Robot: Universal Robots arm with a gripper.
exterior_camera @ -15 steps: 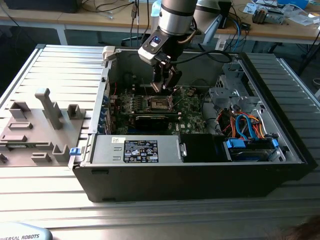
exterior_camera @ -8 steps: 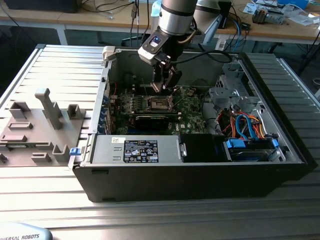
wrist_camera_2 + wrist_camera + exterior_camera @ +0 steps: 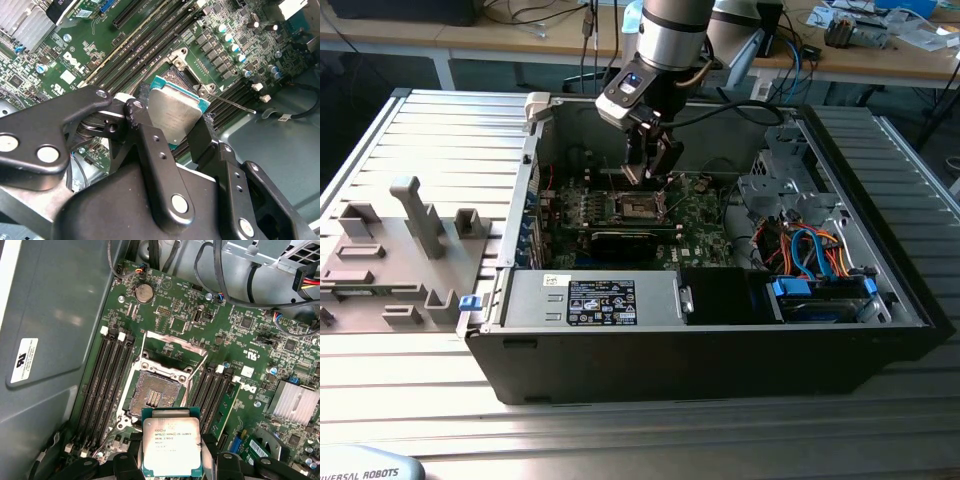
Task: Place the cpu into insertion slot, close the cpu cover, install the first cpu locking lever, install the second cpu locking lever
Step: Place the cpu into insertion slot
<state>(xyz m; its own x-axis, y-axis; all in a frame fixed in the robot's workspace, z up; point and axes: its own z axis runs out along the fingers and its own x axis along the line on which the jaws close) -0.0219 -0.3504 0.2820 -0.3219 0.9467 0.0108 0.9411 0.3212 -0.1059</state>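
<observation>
My gripper hangs inside the open computer case, just above the motherboard. It is shut on the cpu, a flat square chip with a silver-grey top, clamped by its edges between the black fingers. In the first wrist view the insertion slot lies bare right beside the held chip, a dark square socket with a silver rim. The cpu cover stands swung open at the socket's far edge. A thin locking lever sticks out next to the socket. In the exterior view the socket sits directly under the gripper.
Memory slots flank the socket on both sides. A long black card lies in front of it, with the power supply nearer still. A drive cage with blue cables fills the exterior view's right. Grey fixtures stand outside the case.
</observation>
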